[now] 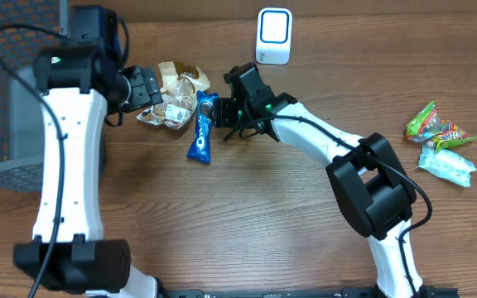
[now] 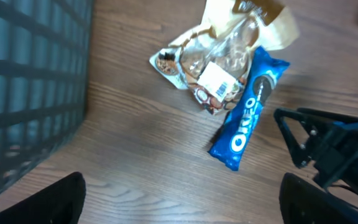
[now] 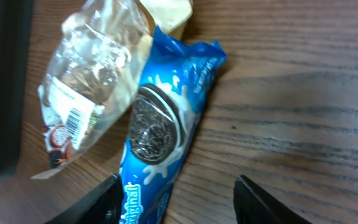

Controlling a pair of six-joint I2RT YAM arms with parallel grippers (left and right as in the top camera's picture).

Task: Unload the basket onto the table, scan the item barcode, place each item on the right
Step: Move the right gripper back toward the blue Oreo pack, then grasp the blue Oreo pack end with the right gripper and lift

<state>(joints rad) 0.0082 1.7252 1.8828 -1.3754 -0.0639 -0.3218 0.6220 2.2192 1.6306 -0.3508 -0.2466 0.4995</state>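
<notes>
Overhead: right tool (image 1: pixel 212 112) low, spread apart over Oreo pack (image 1: pixel 199 136); left tool (image 1: pixel 157 89) likewise apart.

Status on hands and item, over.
Both open: left hand empty. Right hand over Oreo pack, not gripping. In the way: clear snack bag overlapping its edge.

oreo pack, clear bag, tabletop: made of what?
Oreo pack: glossy printed plastic film, probably; sheen, crimped end. Clear bag: thin transparent plastic; crinkles, contents show through. Table: matte wood or wood-grain laminate; grain visible, cannot tell which.
</notes>
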